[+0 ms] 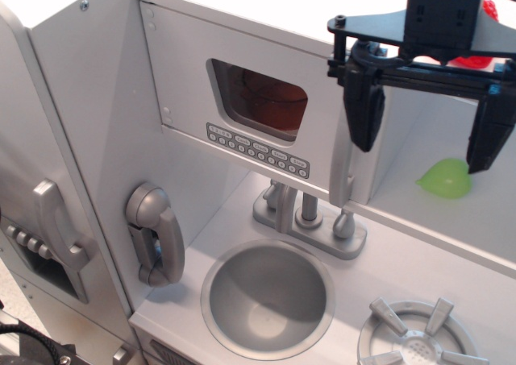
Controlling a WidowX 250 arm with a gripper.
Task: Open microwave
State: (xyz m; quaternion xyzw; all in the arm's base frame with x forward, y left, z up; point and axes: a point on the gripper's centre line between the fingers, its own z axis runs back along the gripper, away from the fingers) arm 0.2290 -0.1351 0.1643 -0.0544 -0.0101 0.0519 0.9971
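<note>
The toy kitchen's microwave (242, 107), set in the upper middle of the unit above the sink (268, 299), looks shut: its flat light grey door lies flush with the frame, so the opening appears not yet begun. At far left the tall grey fridge door (32, 220) shows its handle and dispenser; next to it a grey toy phone (157, 234) hangs on the side wall. The microwave door carries a rounded clear window (262, 97) with something brownish dim behind it, and below that a row of small buttons (258, 150). Its vertical grey handle (344, 167) runs down the door's right edge, above the faucet (310, 216). The black pincer (427, 127) hangs released just right of that handle, its two fingers spread wide and gripping nothing; the left finger (364, 111) sits close by the handle's upper part, though contact cannot be told, and the right one hangs over the doorless cubby where a green thing (446, 178) lies. By this view everything is left to do: close on the handle and swing the door out. At lower right a grey burner (419, 333) marks the stove top
</note>
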